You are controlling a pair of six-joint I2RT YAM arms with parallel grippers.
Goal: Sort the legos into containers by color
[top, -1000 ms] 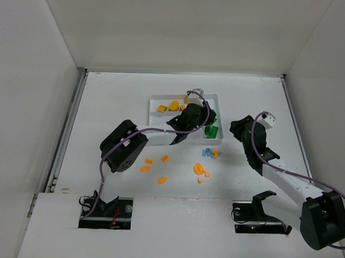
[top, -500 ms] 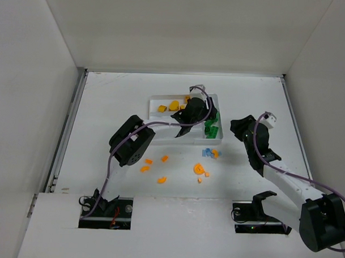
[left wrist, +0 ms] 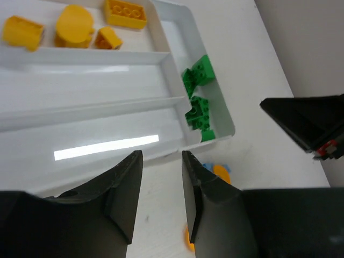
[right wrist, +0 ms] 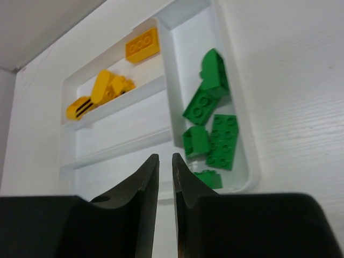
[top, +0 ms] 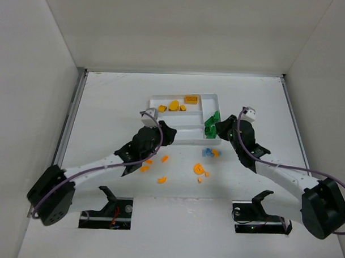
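- Left side of the white desk (top: 116, 104): no pieces out here, so the left arm has lots of room to swing. Only the side wall along the left edge limits it.
- Left hand (left wrist: 161, 161): it hangs just over the near rim of the shallow white plastic tray (top: 181, 121), fingers a little apart with nothing between them.
- Flat orange plastic bits (top: 164, 159): scattered loose between the tray and the desk's near edge, the closest ones right by the left hand. They look like the obvious next job: spread the fingers wider, drop straight down, pinch one. They're flat, so the grip has to go low.
- The tray sits toward the far edge. Yellow studded bricks (top: 174, 106) fill its far long section, and the other two long sections look bare, so orange has somewhere to go.
- Tiny light-blue pieces (top: 208, 153): on the desk just off the tray's near right corner, unsorted and bunched tight, so awkward to pick singly.
- Green studded bricks (right wrist: 203, 105): already in the narrow crosswise section at the tray's right end.
- Right hand (right wrist: 165, 158): fingers nearly closed and empty, beside that right end. It needs to open before going for blue. There's decent space toward the right edge.
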